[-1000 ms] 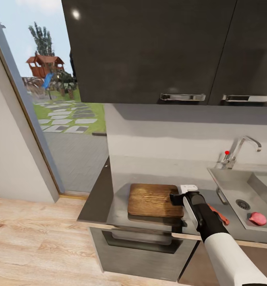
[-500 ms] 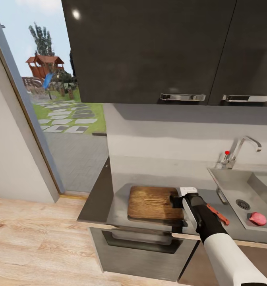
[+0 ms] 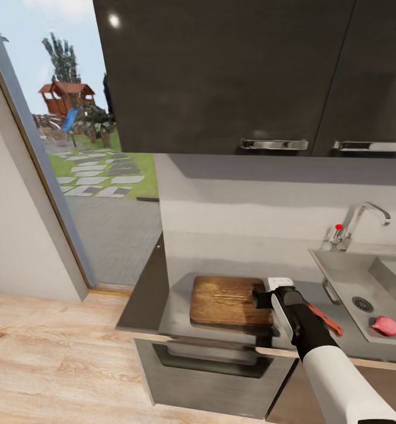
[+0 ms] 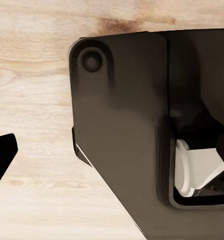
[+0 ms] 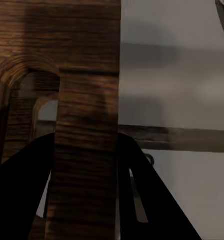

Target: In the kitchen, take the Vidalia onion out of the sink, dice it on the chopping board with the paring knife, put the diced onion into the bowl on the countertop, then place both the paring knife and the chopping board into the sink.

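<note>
Bright daylight from left, soft renders, dim shadowed wrist views

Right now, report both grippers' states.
Left: cannot be told.
Right gripper: closed on the board at its handle end.

The head camera looks forward and down from above, taking in the grey surface [image 3: 174, 306], the chopping board [image 3: 227, 300] and the sink [image 3: 345, 277] from some way off. The right wrist camera sits very close, facing along the right claw [image 5: 87, 165] at the chopping board's end strip beside the handle slot; both views share the board and the surface. The left wrist camera faces down at the wooden floor [image 4: 32, 100] past a dark robot part [image 4: 127, 115].
</note>
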Tool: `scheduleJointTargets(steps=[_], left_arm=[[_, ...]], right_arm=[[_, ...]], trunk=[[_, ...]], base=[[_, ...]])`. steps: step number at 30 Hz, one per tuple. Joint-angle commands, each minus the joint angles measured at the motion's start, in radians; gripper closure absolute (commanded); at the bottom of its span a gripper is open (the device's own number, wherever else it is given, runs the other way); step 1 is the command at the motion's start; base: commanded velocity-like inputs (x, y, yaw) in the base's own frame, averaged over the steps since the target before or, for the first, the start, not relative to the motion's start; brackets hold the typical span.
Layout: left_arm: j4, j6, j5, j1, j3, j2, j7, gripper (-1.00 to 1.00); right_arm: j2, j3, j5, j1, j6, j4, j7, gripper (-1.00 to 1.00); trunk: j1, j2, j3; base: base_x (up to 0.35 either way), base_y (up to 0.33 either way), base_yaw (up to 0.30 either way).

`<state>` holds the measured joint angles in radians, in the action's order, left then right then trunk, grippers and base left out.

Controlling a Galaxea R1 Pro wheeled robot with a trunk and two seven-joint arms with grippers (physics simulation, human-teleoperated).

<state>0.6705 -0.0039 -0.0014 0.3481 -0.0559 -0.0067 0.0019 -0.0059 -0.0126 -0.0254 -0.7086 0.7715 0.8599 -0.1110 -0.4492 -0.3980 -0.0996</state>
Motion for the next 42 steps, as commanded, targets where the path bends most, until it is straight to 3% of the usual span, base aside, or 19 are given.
scheduleJointTargets(steps=[1, 42], left_arm=[[0.001, -0.001, 0.0, 0.0, -0.001, 0.0, 0.001, -1.0], [0.0, -0.001, 0.0, 0.0, -0.001, 0.001, 0.001, -1.0]], right_arm=[[0.0, -0.001, -0.004, -0.001, 0.005, 0.002, -0.004, 1.0], [-0.001, 0.0, -0.004, -0.001, 0.005, 0.002, -0.004, 1.0]], trunk=[[-0.001, -0.002, -0.002], [-0.001, -0.002, -0.002]], base=[[0.066, 0.067, 0.0], [0.012, -0.009, 0.0]])
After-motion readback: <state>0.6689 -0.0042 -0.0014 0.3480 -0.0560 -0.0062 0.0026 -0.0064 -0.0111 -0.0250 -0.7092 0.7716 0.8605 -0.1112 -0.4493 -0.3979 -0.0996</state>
